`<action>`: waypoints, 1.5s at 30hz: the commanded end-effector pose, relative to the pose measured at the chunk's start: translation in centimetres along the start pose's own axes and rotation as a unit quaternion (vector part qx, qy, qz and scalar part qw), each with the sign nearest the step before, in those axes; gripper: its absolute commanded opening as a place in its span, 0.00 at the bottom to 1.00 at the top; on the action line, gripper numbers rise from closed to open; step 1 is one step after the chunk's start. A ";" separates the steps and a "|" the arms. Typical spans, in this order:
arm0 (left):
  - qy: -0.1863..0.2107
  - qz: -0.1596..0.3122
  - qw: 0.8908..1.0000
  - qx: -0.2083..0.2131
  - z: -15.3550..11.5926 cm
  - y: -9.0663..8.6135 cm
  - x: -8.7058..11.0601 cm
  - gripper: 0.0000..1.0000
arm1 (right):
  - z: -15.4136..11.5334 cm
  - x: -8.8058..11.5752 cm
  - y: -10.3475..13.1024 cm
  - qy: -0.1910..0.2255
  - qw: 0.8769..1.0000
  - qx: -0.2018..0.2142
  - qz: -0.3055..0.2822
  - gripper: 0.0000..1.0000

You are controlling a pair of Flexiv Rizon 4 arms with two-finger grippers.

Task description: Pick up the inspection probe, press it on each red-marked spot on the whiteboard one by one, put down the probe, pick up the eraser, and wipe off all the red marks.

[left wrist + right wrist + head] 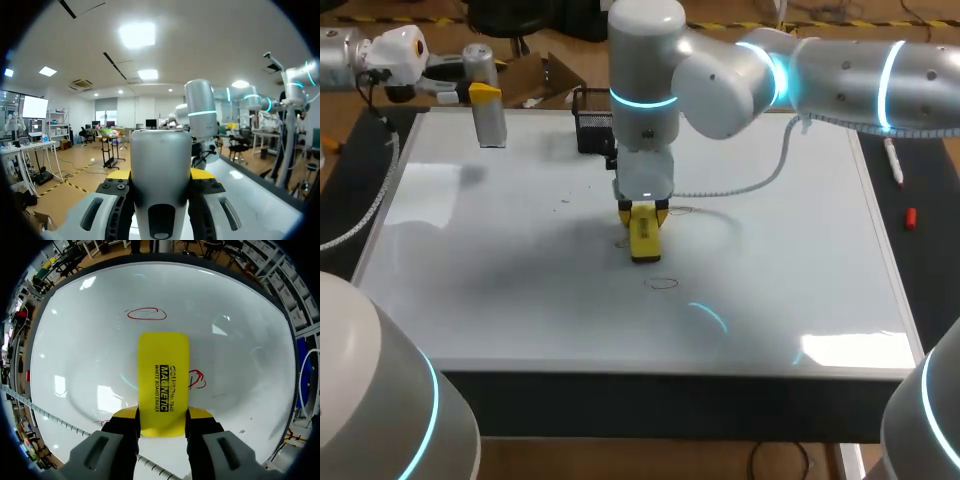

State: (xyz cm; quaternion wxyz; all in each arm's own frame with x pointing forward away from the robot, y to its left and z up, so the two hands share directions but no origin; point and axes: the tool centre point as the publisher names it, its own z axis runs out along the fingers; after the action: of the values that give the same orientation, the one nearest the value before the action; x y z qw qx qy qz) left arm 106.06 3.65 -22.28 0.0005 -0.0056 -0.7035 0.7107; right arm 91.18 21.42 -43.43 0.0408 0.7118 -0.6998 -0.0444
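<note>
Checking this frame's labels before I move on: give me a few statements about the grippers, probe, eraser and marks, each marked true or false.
1. The right gripper is shut on the yellow eraser. True.
2. The left gripper is open and empty. False: it is shut on the silver probe, held upright.
3. The whiteboard has no red marks on it. False: a red oval lies ahead of the eraser and a red scribble beside it.
4. The eraser is over the middle part of the whiteboard. True.
</note>
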 end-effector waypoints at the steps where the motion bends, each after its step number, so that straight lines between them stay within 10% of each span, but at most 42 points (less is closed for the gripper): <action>1: -0.004 0.001 1.000 -0.001 0.1 -0.2 0.3 0.00 | 4.7 1.1 -0.3 -0.001 1.000 0.003 0.000 0.00; 18: -0.004 0.001 1.000 -0.001 0.1 -0.2 0.3 0.00 | -2.7 -3.5 1.1 -0.015 0.996 0.075 -0.049 0.00; 28: -0.004 0.001 1.000 -0.001 0.1 -0.2 0.3 0.00 | -2.1 -7.8 2.7 -0.030 0.995 0.067 -0.074 0.00; 45: -0.004 0.001 1.000 -0.001 0.1 -0.2 0.3 0.00 | 1.0 -9.4 3.8 0.004 0.993 0.077 -0.084 0.00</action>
State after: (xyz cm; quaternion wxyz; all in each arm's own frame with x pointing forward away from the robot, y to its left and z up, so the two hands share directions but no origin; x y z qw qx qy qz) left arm 106.05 3.65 -22.28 0.0005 -0.0055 -0.7035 0.7107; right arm 86.96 30.71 -43.26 -0.0192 0.7700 -0.6377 0.0065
